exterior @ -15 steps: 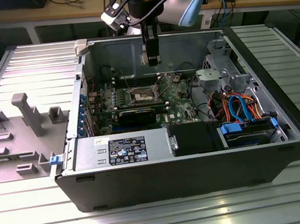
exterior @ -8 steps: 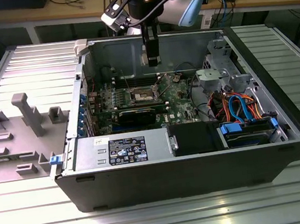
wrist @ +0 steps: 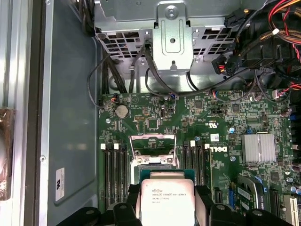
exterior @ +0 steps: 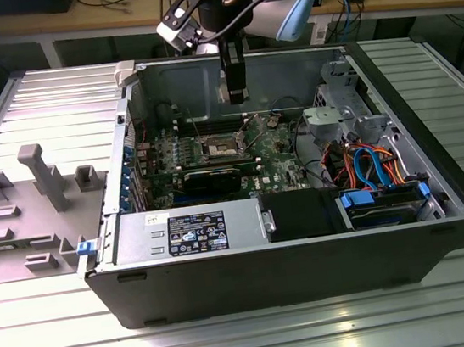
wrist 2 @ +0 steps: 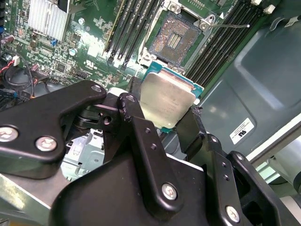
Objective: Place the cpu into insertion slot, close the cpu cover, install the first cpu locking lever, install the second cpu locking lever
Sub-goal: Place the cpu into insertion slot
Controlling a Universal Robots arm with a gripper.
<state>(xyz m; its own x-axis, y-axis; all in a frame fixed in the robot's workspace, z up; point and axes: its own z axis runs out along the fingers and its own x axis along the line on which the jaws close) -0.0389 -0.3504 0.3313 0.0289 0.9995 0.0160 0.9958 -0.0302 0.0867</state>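
My gripper [exterior: 236, 94] hangs inside the open computer case, above the green motherboard [exterior: 278, 163]. It is shut on the cpu [wrist 2: 167, 99], a flat silver-topped square chip clamped by its edges between the two black fingers [wrist 2: 134, 106]. In the first wrist view the cpu [wrist: 167, 194] sits in the gripper [wrist: 168, 203] just off the insertion slot [wrist: 155, 161]. The slot [wrist 2: 175, 40] lies bare with its contacts showing. The cpu cover [wrist: 153, 138] stands raised at the slot's far side. A thin wire locking lever [wrist 2: 230, 27] sticks out beside the slot, unlatched.
Memory slots [wrist: 113, 174] flank the socket on both sides. A finned heatsink [wrist: 257, 147], a black card [exterior: 211, 179], a power supply [exterior: 188, 230] and a metal drive cage [exterior: 339, 112] with coloured cables crowd the case. A grey fixture tray [exterior: 23, 209] lies on the exterior view's left.
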